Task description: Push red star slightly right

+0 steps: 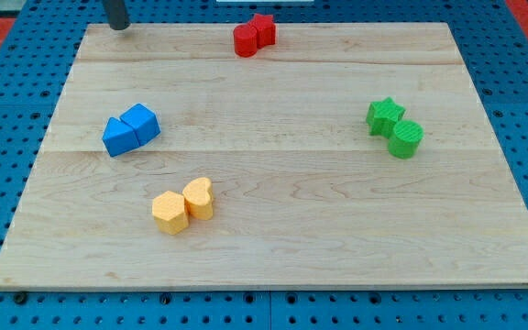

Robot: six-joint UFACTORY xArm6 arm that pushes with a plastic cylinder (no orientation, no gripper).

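Observation:
The red star (264,28) sits near the board's top edge, just right of a red cylinder (245,40) that touches it. My tip (117,25) is at the board's top left corner, far to the left of the red star and apart from every block.
The wooden board (273,229) lies on a blue pegboard. A blue pair of blocks (130,129) sits at the left, with a blue cube (142,122) on its right. A green star (385,115) and green cylinder (406,138) sit at the right. A yellow hexagon (170,212) and yellow heart (198,197) sit at the lower left.

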